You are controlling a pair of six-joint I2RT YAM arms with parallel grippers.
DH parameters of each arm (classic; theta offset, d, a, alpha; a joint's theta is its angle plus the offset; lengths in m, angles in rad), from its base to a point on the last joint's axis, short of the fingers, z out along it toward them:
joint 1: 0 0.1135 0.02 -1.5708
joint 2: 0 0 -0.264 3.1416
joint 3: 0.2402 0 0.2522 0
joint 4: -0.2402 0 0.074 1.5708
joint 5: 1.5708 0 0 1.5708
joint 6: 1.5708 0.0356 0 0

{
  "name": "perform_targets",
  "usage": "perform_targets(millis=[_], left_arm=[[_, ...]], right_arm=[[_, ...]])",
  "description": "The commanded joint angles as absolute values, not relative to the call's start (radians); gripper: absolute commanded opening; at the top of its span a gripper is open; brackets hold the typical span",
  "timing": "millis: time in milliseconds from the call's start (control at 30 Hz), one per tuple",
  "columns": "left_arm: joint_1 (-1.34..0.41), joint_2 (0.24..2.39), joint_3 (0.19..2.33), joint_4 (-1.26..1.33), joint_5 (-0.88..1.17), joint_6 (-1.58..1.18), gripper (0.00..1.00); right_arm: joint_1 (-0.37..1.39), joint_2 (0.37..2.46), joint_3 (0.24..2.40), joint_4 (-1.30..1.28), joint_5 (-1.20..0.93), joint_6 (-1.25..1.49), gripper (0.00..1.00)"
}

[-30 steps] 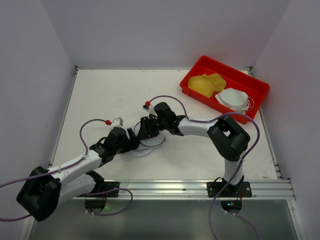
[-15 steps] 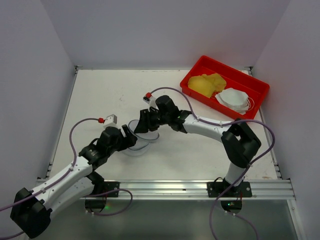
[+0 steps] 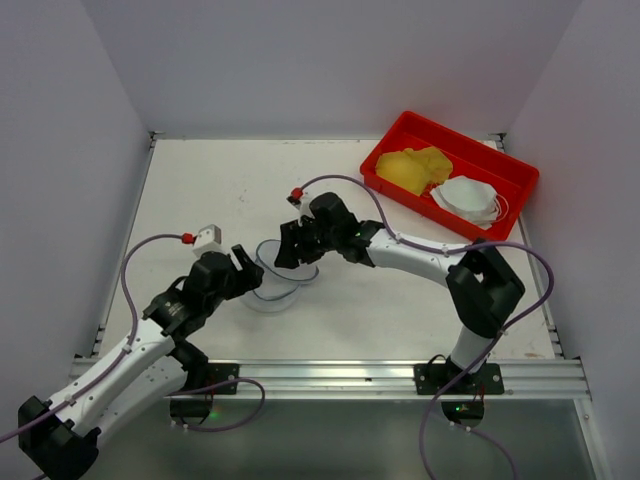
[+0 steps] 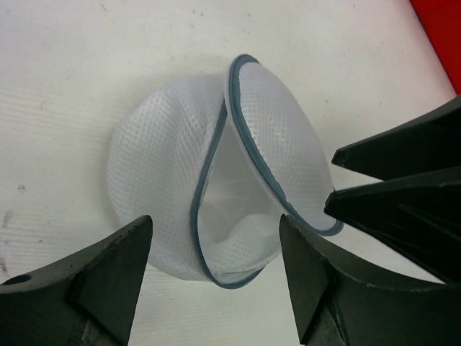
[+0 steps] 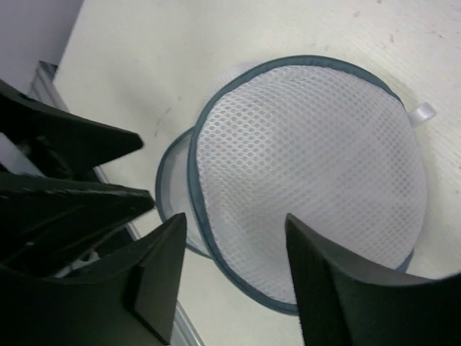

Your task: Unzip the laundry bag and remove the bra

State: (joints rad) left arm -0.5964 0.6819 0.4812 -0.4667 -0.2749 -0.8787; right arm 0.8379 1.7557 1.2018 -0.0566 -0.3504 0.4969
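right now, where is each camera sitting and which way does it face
Top external: fixed above and behind the arms, facing down at the table; both arms, laundry bag and red tray show.
Left wrist: on the left arm, facing down past the open left claw at the gaping bag; right claw at right.
Right wrist: facing down past the open right claw at the bag's mesh dome; left claw at left.
Shared: both wrist views show the bag and the opposite claw.

Right hand (image 4: 330, 180) crowds the open laundry bag (image 4: 162, 162).
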Motion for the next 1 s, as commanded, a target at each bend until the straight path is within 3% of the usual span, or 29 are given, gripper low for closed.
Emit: perform_targets(millis=[0, 333, 533, 900, 967], left_arm=[[-0.592, 0.675, 0.541, -0.570, -0.408, -0.914, 0.74], [-0.491, 0.745, 0.512, -0.538, -0.449, -0.894, 0.66], [-0.364, 0.851, 0.439, -0.416, -0.350, -0.821, 0.65], [-0.347, 0.989, 0.328, -0.183, -0.180, -0.818, 0.56], [-0.347, 1.002, 0.316, -0.151, -0.164, -0.824, 0.50]], right_arm=[[0.879, 1.703, 1.186, -0.077, -0.261, 0.393, 0.62], [1.023, 1.706, 1.233, -0.130, 0.021, 0.250, 0.66], [1.066, 1.740, 1.266, -0.155, 0.126, 0.227, 0.65], [1.111, 1.784, 1.290, -0.172, 0.262, 0.193, 0.63], [1.118, 1.792, 1.289, -0.169, 0.256, 0.186, 0.64]])
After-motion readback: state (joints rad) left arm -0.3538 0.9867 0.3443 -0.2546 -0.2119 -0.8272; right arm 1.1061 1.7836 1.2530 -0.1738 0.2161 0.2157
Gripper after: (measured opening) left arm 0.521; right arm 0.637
